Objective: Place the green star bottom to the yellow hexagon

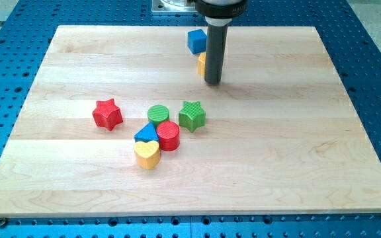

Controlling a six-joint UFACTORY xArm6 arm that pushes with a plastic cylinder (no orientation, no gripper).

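The green star (192, 116) lies near the board's middle. The yellow hexagon (202, 63) sits near the view's top, mostly hidden behind my rod. My tip (213, 82) rests on the board just right of and below the yellow hexagon, about touching it, well above the green star. A blue block (196, 40) sits just above the yellow hexagon.
A green cylinder (158, 114), red cylinder (168, 135), blue triangle (146, 133) and yellow heart (147, 154) cluster left of and below the green star. A red star (107, 114) lies further left. The wooden board (296, 165) sits on a blue perforated table.
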